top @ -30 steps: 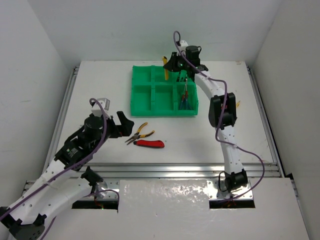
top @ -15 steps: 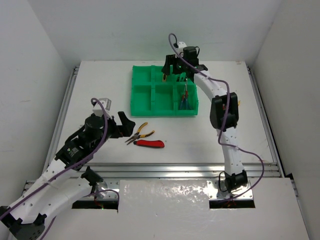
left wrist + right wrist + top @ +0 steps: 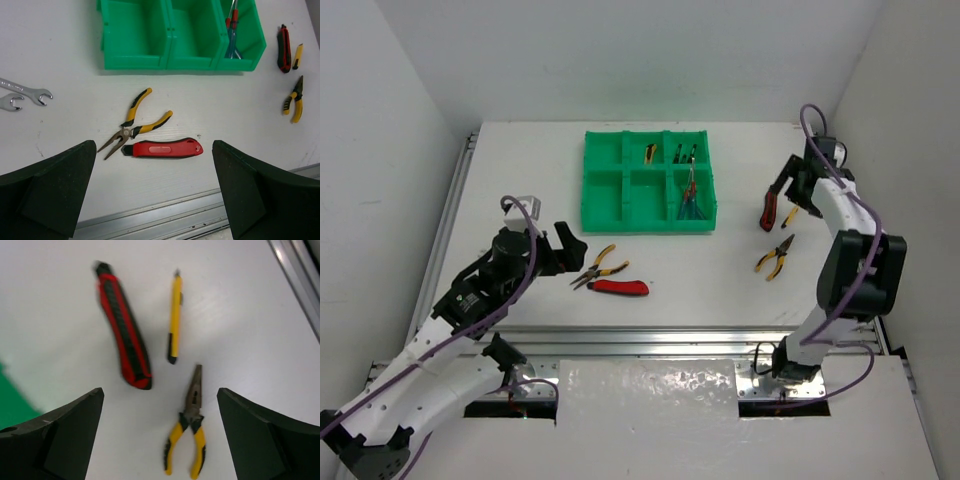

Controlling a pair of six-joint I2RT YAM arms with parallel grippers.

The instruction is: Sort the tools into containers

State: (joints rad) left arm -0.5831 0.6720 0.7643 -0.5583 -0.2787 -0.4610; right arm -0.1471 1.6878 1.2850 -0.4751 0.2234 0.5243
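The green tray (image 3: pixel 605 205) of containers stands at the table's back. It holds a yellow knife (image 3: pixel 649 153) in the back middle compartment, dark screwdrivers (image 3: pixel 685 153) back right and more screwdrivers (image 3: pixel 690 198) front right. My left gripper (image 3: pixel 155 200) is open and empty, just short of yellow-handled pliers (image 3: pixel 135 122) and a red utility knife (image 3: pixel 162 148). My right gripper (image 3: pixel 160 440) is open and empty above a red-and-black knife (image 3: pixel 125 347), a thin yellow knife (image 3: pixel 174 317) and yellow pliers (image 3: pixel 190 435), right of the tray.
Two silver wrenches (image 3: pixel 25 91) lie on the table at the left in the left wrist view. A metal rail (image 3: pixel 670 340) runs along the near table edge. White walls close in both sides and the back.
My right arm swung from over the tray's back compartments to the table's right side while its jaws opened. A yellow knife now lies in the back middle compartment. The left arm stayed put.
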